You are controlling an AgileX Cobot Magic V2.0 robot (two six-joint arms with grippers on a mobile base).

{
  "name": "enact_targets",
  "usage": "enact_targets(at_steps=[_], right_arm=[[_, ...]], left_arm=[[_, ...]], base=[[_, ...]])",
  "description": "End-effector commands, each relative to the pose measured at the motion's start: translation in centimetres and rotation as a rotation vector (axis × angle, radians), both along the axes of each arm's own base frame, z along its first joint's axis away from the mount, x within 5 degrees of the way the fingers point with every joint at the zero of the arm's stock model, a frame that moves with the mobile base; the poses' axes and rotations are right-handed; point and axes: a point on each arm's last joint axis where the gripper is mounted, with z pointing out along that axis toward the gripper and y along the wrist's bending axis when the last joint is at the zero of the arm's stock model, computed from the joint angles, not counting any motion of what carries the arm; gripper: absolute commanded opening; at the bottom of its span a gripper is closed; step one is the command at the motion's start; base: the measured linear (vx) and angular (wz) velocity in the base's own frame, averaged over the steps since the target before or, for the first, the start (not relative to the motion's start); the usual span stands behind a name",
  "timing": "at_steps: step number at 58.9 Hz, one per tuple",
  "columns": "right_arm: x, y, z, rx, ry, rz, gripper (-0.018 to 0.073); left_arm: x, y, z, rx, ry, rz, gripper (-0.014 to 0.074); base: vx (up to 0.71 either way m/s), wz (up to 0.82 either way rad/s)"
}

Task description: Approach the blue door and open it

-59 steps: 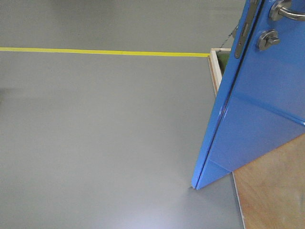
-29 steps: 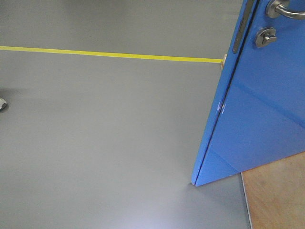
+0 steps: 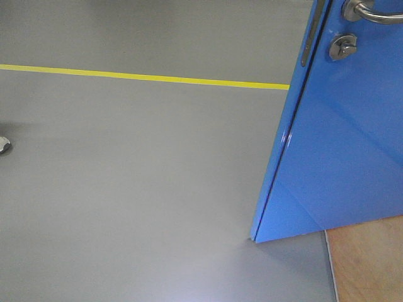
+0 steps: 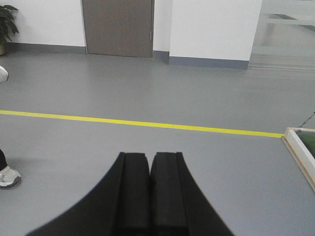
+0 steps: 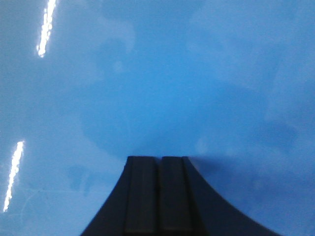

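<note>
blue door (image 3: 343, 145) upright, standing ajar, its thin edge facing the viewer

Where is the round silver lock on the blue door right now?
In the front-facing view, the round silver lock is at the upper right on the blue door, just below the lever handle.

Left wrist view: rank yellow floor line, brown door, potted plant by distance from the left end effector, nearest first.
1. Yellow floor line: runs left to right just ahead of the left end effector.
2. Brown door: in the back wall, slightly left of centre.
3. Potted plant: same wall, far left corner. Its depth is close to the door's, so ranks 2 and 3 are tentative.
</note>
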Motion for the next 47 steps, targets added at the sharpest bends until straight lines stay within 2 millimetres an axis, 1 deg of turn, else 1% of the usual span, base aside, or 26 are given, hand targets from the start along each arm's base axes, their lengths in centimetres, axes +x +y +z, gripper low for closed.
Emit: enact_targets(at_steps=[1, 47], right_arm=[[-1.58, 0.92, 3.40, 0.003, -0.100, -0.004, -0.0001], [-1.58, 0.91, 3.40, 0.003, -0.101, -0.005, -0.0001]], left_arm=[[-0.11, -0.01, 1.45, -0.009, -0.111, 0.000, 0.0073], [-0.11, -0.01, 1.45, -0.009, -0.111, 0.000, 0.0073]], base=[[0.17, 0.03], [0.20, -0.02]])
